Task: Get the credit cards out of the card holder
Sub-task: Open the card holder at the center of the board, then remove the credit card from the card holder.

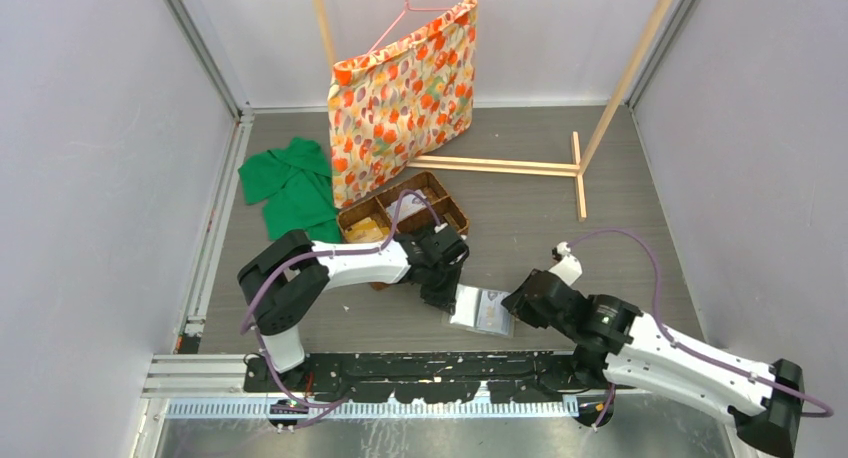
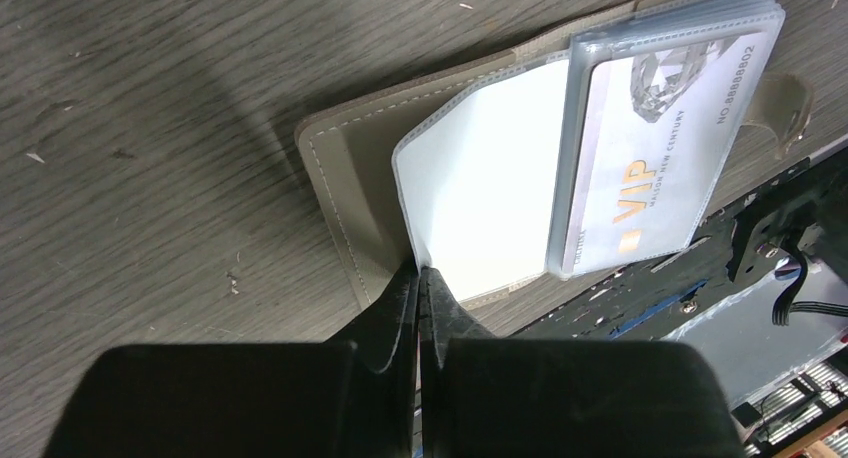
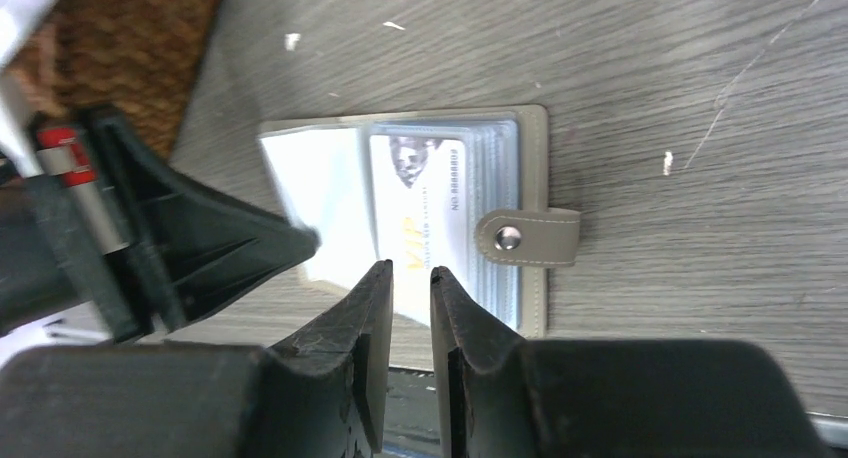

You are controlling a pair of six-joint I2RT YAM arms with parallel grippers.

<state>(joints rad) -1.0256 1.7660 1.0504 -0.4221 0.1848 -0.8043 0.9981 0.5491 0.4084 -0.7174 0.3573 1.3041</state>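
Observation:
The grey card holder lies open on the table near the front edge. In the left wrist view its grey cover shows under a white card sleeve and a stack of clear sleeves with a pale VIP credit card on top. My left gripper is shut on the near corner of the white sleeve. My right gripper is open by a narrow gap, its tips over the near edge of the VIP card. Nothing shows gripped between them. The holder's snap strap lies to the right.
A brown wicker basket stands just behind the left gripper. A green cloth lies at back left. A floral bag hangs from a wooden stand. The black front rail runs just below the holder.

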